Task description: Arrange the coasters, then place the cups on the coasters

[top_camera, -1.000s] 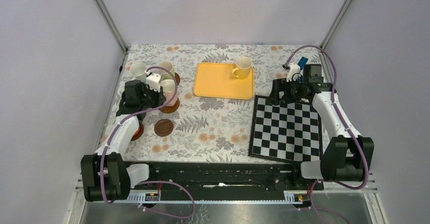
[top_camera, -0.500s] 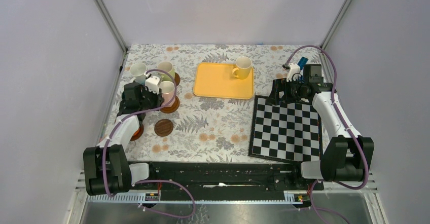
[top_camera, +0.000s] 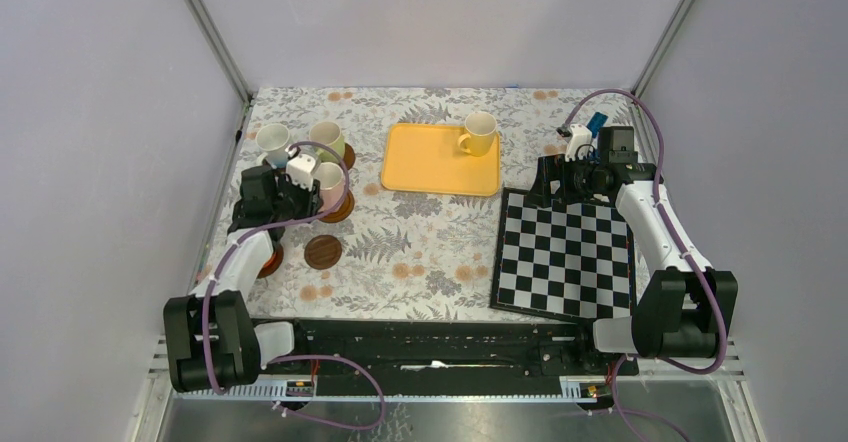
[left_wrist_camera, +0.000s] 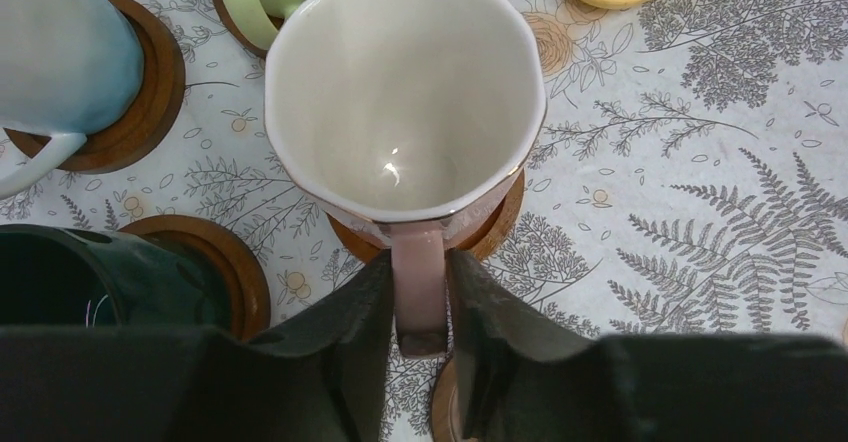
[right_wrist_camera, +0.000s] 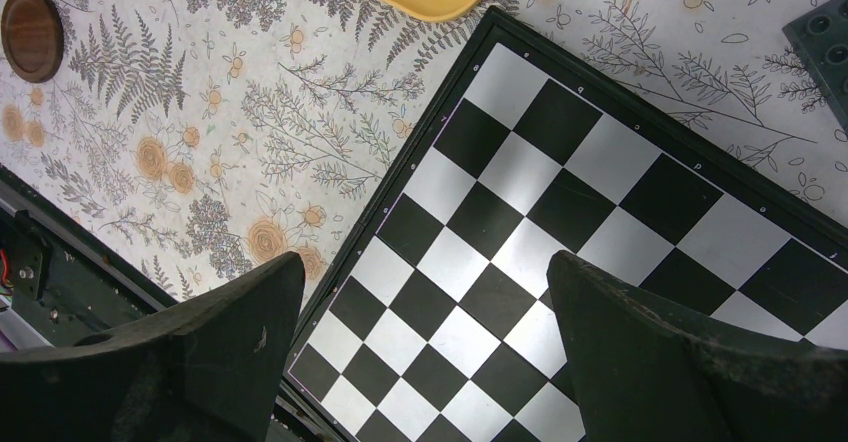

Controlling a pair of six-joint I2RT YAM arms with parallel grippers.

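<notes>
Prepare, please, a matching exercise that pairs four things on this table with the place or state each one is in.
Things:
1. pink cup
2. yellow cup
3. dark brown coaster
4. right gripper

Places or states:
A. above the chequered board, open
B. on a coaster, handle between the left gripper's fingers
C. on the yellow tray
D. bare, no cup on it

Pairs: 1-B, 2-C, 3-D, 4-A

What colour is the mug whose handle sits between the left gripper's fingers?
Pink mug, white inside; left wrist view shows it best.
</notes>
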